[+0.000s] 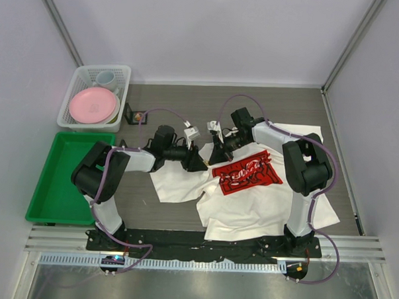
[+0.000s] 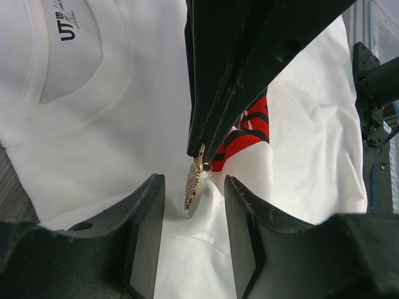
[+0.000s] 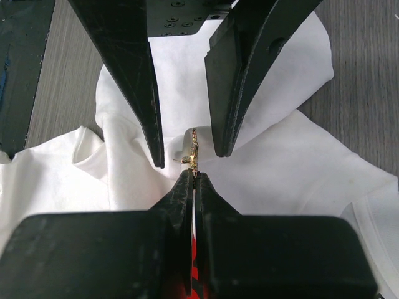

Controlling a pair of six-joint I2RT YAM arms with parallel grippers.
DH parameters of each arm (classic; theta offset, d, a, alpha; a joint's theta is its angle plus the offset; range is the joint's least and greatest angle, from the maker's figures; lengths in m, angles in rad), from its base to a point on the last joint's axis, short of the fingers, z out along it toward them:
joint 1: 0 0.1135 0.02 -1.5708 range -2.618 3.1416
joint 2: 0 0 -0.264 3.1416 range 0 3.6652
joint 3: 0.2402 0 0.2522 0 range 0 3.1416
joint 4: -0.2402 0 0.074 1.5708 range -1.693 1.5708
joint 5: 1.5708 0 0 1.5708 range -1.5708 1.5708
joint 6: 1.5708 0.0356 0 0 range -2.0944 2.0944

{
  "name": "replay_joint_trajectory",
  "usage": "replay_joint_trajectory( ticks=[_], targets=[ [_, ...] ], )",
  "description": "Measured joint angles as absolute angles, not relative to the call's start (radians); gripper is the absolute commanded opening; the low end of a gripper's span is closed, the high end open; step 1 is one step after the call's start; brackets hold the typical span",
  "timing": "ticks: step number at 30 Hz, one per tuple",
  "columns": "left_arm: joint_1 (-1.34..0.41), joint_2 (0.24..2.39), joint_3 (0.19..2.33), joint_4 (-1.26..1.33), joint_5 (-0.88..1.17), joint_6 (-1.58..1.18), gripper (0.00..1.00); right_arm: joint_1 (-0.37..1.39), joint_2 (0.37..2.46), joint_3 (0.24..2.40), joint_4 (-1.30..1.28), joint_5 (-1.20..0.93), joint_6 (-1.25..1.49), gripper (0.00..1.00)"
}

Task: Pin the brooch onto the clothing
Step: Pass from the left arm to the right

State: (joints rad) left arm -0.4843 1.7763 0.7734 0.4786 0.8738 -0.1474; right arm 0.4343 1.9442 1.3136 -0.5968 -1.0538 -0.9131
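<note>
The clothing, a white T-shirt [image 1: 263, 205] with a red chest print [image 1: 248, 173], lies spread on the table. A small gold, stone-set brooch [image 2: 192, 182] hangs edge-on just above a raised fold of the shirt [image 2: 112, 137]. My right gripper [image 3: 194, 175] is shut on the brooch [image 3: 194, 152], pinching its upper end from above [image 2: 201, 149]. My left gripper [image 2: 194, 187] is open, one finger [image 3: 140, 93] on each side of the brooch with a gap to both. The two grippers meet near the shirt's collar, left [image 1: 199, 164] and right [image 1: 217, 153].
A white basket [image 1: 75, 84] with a pink plate [image 1: 92, 105] and a cup stands at the back left. A green tray [image 1: 62, 183] lies in front of it. A small black stand [image 1: 131, 113] sits beside the basket. Grey walls close the sides.
</note>
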Motion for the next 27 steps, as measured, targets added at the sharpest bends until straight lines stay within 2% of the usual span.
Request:
replay_joint_trajectory(
  ticks=[4,7,8,11,13,17,27],
  targets=[
    [-0.485,1.776,0.773,0.497,0.862,-0.164,0.43,0.434,1.944,1.311,-0.592,-1.054,-0.908,0.01],
    [-0.485,1.776,0.773,0.51,0.852,-0.177,0.36,0.434,1.944,1.308,-0.589,-1.054,-0.901,0.01],
    [-0.485,1.777,0.773,0.514,0.849,-0.179,0.31,0.434,1.944,1.308,-0.587,-1.054,-0.9,0.01],
    [-0.485,1.776,0.773,0.519,0.846,-0.18,0.27,0.434,1.944,1.308,-0.58,-1.053,-0.895,0.01],
    [-0.487,1.777,0.773,0.52,0.846,-0.179,0.27,0.434,1.944,1.307,-0.576,-1.05,-0.893,0.01],
    [-0.488,1.776,0.77,0.521,0.849,-0.175,0.33,0.434,1.944,1.303,-0.574,-1.05,-0.891,0.01],
    [-0.488,1.776,0.763,0.523,0.857,-0.149,0.32,0.434,1.944,1.302,-0.574,-1.053,-0.887,0.01]
  ],
)
